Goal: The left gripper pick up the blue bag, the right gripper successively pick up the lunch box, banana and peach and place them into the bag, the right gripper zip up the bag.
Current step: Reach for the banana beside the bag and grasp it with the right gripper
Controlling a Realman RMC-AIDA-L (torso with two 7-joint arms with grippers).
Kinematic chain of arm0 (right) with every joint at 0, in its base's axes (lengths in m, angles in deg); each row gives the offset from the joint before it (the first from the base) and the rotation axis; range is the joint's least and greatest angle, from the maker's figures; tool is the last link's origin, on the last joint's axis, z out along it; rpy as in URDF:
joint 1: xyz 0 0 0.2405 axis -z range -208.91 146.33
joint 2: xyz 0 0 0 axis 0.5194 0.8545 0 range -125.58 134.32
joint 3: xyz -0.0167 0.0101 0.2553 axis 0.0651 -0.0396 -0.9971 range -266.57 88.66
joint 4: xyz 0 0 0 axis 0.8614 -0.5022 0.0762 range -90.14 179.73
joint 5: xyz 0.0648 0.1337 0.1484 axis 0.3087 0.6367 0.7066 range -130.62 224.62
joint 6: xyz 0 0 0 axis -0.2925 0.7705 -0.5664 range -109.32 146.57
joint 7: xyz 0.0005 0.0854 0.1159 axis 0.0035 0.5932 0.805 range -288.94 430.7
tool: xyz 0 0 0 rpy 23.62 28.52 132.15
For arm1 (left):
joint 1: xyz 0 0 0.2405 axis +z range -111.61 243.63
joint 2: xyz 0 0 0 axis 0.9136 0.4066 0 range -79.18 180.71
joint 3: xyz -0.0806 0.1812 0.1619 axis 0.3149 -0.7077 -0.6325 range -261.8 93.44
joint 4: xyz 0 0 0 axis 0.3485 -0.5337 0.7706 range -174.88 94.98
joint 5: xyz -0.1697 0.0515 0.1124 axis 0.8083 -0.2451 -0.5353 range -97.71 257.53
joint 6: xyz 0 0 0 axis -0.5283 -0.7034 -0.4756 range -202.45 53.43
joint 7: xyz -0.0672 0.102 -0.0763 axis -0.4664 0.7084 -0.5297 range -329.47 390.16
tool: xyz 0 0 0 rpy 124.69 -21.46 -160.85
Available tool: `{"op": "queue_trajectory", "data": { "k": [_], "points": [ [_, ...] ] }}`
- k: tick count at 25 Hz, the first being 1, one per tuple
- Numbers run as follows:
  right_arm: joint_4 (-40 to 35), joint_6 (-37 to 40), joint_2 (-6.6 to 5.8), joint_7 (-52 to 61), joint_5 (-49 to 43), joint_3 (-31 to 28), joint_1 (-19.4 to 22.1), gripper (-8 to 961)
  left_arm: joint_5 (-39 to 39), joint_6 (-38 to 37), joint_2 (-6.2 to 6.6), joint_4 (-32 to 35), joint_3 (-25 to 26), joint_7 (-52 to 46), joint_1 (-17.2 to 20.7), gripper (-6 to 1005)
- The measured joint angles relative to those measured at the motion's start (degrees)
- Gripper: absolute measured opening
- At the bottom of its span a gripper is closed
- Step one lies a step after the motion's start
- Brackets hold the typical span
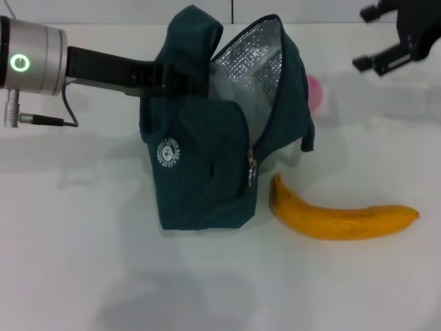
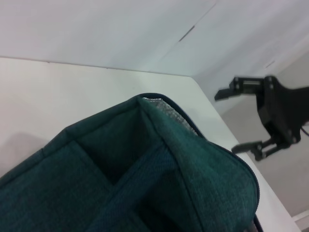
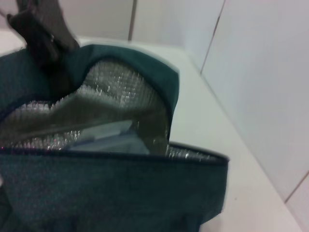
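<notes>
I see bright, even light from above on the white table [image 1: 83, 227], with soft grey shadows near 7 o'clock under the blue bag [image 1: 207, 179]. The foil lining [image 1: 251, 62] gives small glints. My right wrist view is blurred; the bag rim [image 3: 120, 164] looks soft.

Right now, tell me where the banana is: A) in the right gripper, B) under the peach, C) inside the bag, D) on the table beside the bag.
D: the banana lies flat on the table, just off the bag's zipper side; the right gripper is open and empty, up behind it.
</notes>
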Motion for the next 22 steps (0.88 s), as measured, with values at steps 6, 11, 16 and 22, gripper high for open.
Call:
{"op": "queue_trajectory", "data": {
  "k": [6, 11, 16, 22],
  "points": [
    [-5.76, 6.14, 3.39, 12.31, -10.97, -0.76, -0.45, 875, 0.07, 0.17, 0.00, 0.01, 0.00, -0.11, -0.07, 40],
    [-15.09, 13.75, 6.30, 21.19, -15.03, -0.89, -0.27, 874, 0.18, 0.18, -0.07, 0.01, -0.01, -0.23, 0.24, 40],
    [-21.19, 20.05, 9.08, 27.54, -18.58, 0.70, -1.63, 872, 0.29, 0.18, -0.17, 0.01, 0.00, -0.26, 0.38, 40],
    [-24.81, 20.82, 13.59, 32.79, -27.60, 8.83, -2.48, 870, 0.39, 0.17, -0.18, 0.01, 0.00, -0.23, 0.35, 40]
  ]
}}
